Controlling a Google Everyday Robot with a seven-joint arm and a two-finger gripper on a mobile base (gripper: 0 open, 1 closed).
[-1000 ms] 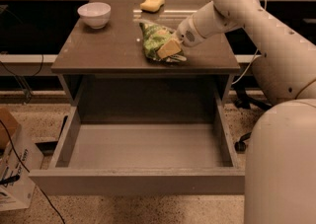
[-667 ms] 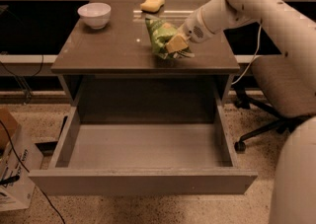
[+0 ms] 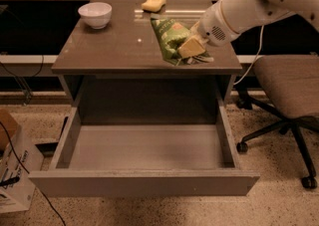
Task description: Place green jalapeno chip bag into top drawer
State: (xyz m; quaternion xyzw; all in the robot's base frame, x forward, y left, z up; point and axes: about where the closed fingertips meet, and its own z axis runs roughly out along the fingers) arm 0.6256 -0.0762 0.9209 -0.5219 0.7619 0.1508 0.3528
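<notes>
The green jalapeno chip bag point(image 3: 171, 39) is held above the right half of the table top point(image 3: 114, 46), tilted up at its far end. My gripper point(image 3: 192, 48) comes in from the right and is shut on the bag's right side, with a tan finger pad point(image 3: 191, 48) pressed on it. The top drawer point(image 3: 144, 148) is pulled wide open below the table's front edge. Its pale grey floor holds nothing.
A white bowl point(image 3: 95, 14) stands at the table's back left. A yellow sponge point(image 3: 154, 4) lies at the back middle. An office chair point(image 3: 286, 90) stands right of the table. A cardboard box point(image 3: 15, 170) and cables sit on the floor at left.
The bag has been tipped up and lifted slightly in my gripper. The view has not shifted, so the table and drawer sit the same in frame.
</notes>
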